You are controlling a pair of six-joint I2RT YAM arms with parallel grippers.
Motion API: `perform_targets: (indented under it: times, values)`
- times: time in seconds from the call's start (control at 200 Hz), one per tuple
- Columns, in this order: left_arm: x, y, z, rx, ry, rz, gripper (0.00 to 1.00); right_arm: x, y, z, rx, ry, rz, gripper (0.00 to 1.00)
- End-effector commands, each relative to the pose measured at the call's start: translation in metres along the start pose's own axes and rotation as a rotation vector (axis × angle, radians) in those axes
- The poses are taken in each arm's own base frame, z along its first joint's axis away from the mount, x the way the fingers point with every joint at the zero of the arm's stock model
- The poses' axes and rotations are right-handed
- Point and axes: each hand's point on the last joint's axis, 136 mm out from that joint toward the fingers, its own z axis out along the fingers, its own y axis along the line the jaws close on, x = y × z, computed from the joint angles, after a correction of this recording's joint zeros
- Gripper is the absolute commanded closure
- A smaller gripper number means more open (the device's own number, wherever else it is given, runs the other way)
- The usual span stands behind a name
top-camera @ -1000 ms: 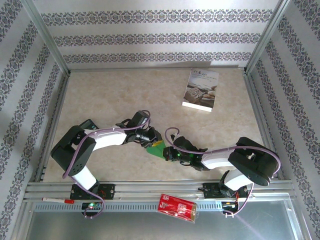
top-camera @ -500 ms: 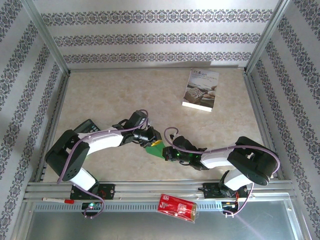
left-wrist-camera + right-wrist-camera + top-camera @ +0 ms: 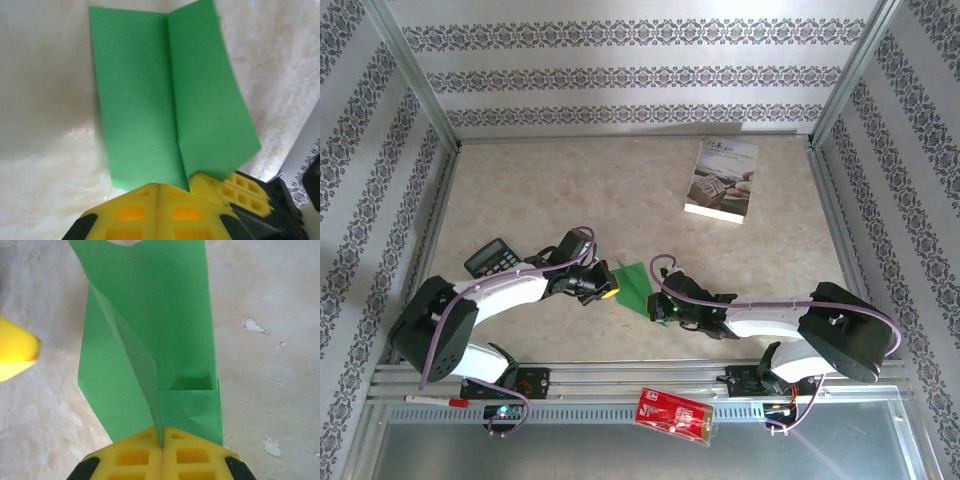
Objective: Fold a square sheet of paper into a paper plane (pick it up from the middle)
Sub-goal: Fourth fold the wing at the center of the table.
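Item: square sheet of paper (image 3: 135, 100), green, creased: light, floppy (tears easily); I'd grip its fold; right gripper (image 3: 162, 436) jaws pinch it; left gripper (image 3: 158, 192) jaws closed, empty

Booklet (image 3: 722, 180) far right, calculator (image 3: 492, 258) left, red packet (image 3: 672, 415) nearest.

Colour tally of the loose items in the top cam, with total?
Green: 1, folded paper
White: 2, booklet, red-tipped pen
Black: 1, calculator
Red: 1, packet
Total: 5
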Motion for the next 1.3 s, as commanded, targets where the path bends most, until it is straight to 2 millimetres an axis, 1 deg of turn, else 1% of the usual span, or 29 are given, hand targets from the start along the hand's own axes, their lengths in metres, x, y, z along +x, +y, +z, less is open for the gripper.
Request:
perform_targets:
  times: [0.0, 0.065, 0.175, 0.425, 0.645, 0.809, 0.969, 1.039, 1.149, 1.294]
  values:
    - [-0.006, -0.007, 0.008, -0.006, 0.038, 0.063, 0.96, -0.008, 0.001, -0.004, 0.039, -0.037, 0.007, 1.00]
    - [-0.009, -0.011, 0.015, -0.002, 0.057, 0.086, 0.96, -0.008, 0.003, -0.003, 0.032, -0.032, 0.009, 1.00]
    - [-0.011, -0.013, 0.022, -0.013, 0.082, 0.111, 0.97, -0.007, 0.010, 0.000, 0.015, -0.014, -0.003, 1.00]
    - [-0.014, -0.003, 0.036, -0.060, 0.123, 0.127, 0.99, -0.005, 0.017, 0.007, 0.002, 0.012, -0.021, 1.00]
    - [-0.018, 0.001, 0.043, -0.079, 0.136, 0.152, 0.99, -0.002, 0.025, 0.014, -0.017, 0.045, -0.045, 0.99]
    - [-0.024, -0.002, 0.047, -0.083, 0.138, 0.176, 0.99, 0.001, 0.023, 0.021, -0.009, 0.063, -0.050, 0.99]
    - [-0.030, -0.004, 0.046, -0.085, 0.129, 0.191, 0.98, 0.003, 0.024, 0.027, -0.014, 0.075, -0.052, 1.00]
    - [-0.032, -0.004, 0.044, -0.091, 0.130, 0.198, 0.97, 0.005, 0.021, 0.030, -0.005, 0.078, -0.042, 1.00]
    - [-0.035, -0.002, 0.037, -0.111, 0.111, 0.209, 0.94, 0.004, 0.017, 0.029, 0.002, 0.062, -0.031, 1.00]
    - [-0.038, 0.001, 0.022, -0.121, 0.078, 0.206, 0.89, 0.002, 0.016, 0.026, -0.009, 0.042, -0.022, 1.00]
